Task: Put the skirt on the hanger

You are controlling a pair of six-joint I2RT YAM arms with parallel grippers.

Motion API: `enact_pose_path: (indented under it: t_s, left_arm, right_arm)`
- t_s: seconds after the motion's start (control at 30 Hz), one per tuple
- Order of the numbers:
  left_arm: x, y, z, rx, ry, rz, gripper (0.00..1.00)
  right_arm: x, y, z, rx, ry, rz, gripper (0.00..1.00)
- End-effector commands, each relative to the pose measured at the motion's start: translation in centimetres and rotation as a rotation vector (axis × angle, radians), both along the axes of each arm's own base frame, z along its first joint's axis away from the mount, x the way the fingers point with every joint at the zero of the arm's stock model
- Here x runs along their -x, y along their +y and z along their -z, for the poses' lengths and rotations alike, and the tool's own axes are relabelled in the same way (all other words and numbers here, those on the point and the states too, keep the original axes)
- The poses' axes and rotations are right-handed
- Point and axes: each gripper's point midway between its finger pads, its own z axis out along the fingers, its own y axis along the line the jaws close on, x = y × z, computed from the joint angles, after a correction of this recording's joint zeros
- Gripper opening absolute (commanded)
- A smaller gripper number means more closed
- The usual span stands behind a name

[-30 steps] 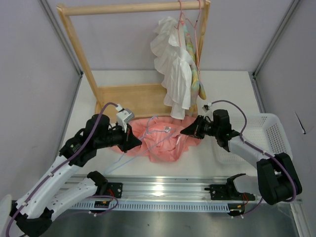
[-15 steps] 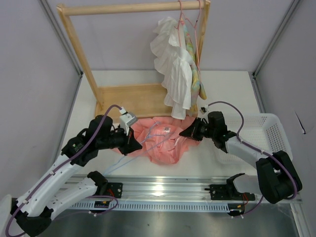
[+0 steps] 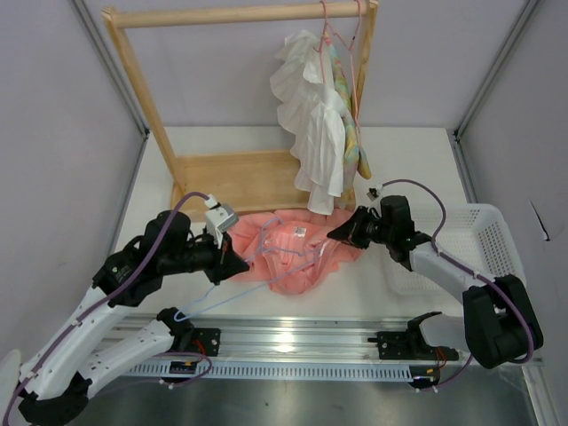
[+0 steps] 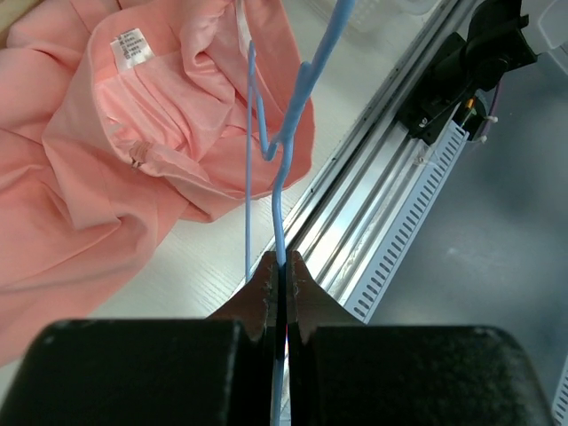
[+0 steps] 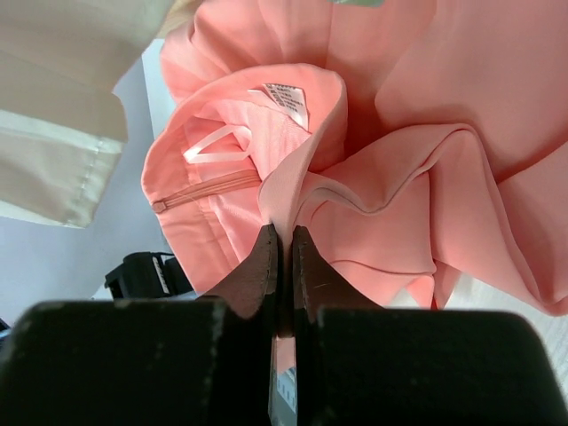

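Observation:
The salmon-pink skirt (image 3: 297,257) lies crumpled on the table between my two grippers, its white label (image 3: 300,232) facing up. My left gripper (image 3: 240,264) is shut on the thin light-blue wire hanger (image 3: 217,293) at the skirt's left edge. The hanger's wire (image 4: 277,191) runs from the jaws (image 4: 282,259) over the skirt (image 4: 133,169) towards the rail. My right gripper (image 3: 335,234) is shut on a fold of the skirt's waistband (image 5: 284,191) at the skirt's right side, close to the label (image 5: 286,99).
A wooden clothes rack (image 3: 231,177) stands behind the skirt. On it hang a white ruffled garment (image 3: 311,124) and a pastel garment (image 3: 352,146) on pink-red hangers (image 3: 342,35). A white basket (image 3: 484,240) sits at the right. A metal rail (image 3: 293,342) runs along the near edge.
My left gripper has moved slightly towards the front with the hanger, whose end now reaches the front rail. My right gripper has stayed almost in place, holding the skirt.

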Motion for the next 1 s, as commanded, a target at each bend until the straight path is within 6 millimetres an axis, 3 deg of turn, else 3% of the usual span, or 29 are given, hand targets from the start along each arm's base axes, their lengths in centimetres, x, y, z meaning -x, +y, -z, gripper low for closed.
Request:
enact_pose_path:
  t_s: [0.0,0.17,0.47,0.7,0.97]
  left_arm:
    - [0.5,-1.1,-0.5,0.028,-0.001,0.059,0.0]
    - [0.5,-1.2,0.1,0.014,0.002,0.054,0.0]
    - [-1.2,-1.7,0.8,0.002,0.0,-0.006,0.0]
    - [-2.5,-1.6,0.3,0.043,-0.02,-0.097,0.0]
    - [-1.9,-2.1,-0.5,0.125,-0.034,-0.077,0.0]
  right_arm:
    - [-0.9,0.2,-2.8,-0.043,-0.069,0.001,0.0]
    - [-1.0,0.6,-3.4,-0.072,-0.079,-0.012,0.0]
    - [-0.6,0.3,-4.1,-0.079,-0.1,-0.017,0.0]
    - [-0.1,0.4,-4.6,-0.104,-0.121,-0.025,0.0]
    - [0.5,0.4,-4.2,-0.093,-0.114,-0.029,0.0]
